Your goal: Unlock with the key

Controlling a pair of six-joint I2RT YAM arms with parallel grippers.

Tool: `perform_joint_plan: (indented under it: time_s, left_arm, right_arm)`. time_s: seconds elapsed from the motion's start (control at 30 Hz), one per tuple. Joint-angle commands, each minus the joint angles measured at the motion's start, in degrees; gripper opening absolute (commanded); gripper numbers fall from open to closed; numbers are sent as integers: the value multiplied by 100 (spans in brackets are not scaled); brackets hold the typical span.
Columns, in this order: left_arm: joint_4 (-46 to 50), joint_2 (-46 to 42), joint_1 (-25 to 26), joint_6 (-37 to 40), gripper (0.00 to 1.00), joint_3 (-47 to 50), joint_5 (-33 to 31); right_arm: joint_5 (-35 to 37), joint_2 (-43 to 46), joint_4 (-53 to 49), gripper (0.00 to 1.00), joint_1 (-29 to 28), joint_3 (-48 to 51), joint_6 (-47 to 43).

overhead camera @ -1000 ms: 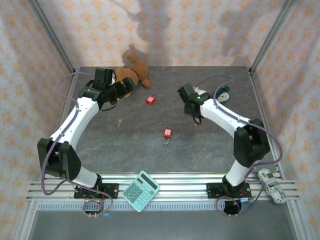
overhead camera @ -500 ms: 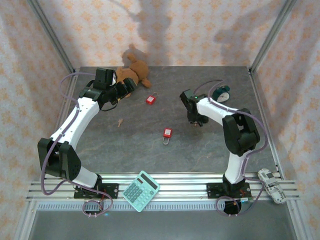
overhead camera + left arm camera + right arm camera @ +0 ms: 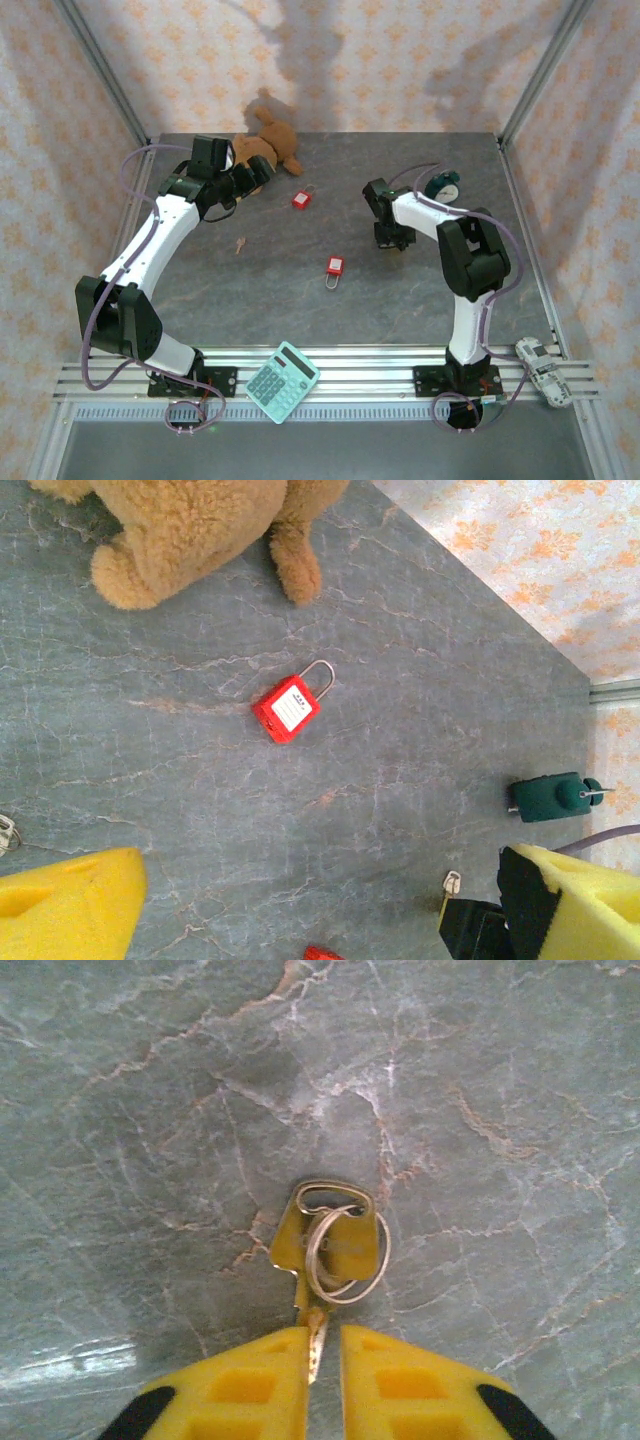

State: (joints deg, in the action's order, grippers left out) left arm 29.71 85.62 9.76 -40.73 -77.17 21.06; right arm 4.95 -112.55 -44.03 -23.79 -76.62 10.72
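We see the right tool nearly closed, closing around the blade of a brass key lying on the grey table. The left tool hangs wide open and empty above a red padlock.

White arms — black joints, purple cables, yellow foam tool fingers.

— What sits on the grey marbled tabletop?
— A red padlock near the middle. Behind it, slightly left, lies a second red padlock, with a brown plush toy further back.
— Anything else?
— A small key to its left, a ringed key behind-right, and a green clock beyond that.
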Motion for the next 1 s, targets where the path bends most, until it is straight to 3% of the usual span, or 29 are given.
perform_joint_plan:
  time_s: [0.0, 0.27, 0.57, 0.77, 0.83, 0.97]
  left_arm:
    - [-80, 60, 22, -31, 91, 16, 89]
    - [-79, 66, 24, -31, 91, 9, 91]
    - [-97, 42, 26, -31, 91, 17, 110]
    - [-100, 51, 25, -31, 91, 17, 128]
    - [-106, 48, 25, -31, 91, 9, 139]
    - [-120, 42, 22, -40, 91, 21, 143]
  right_arm:
    - [-313, 25, 65, 11, 56, -42, 3]
    - [-1391, 307, 335, 11, 74, 223, 687]
    - [-3722, 577, 1819, 25, -64, 688, 1688]
    - [-4385, 1112, 2165, 29, 242, 597, 1762]
    - [-3918, 1199, 1764, 30, 282, 450, 1486]
    - [-1825, 1021, 288, 28, 88, -197, 528]
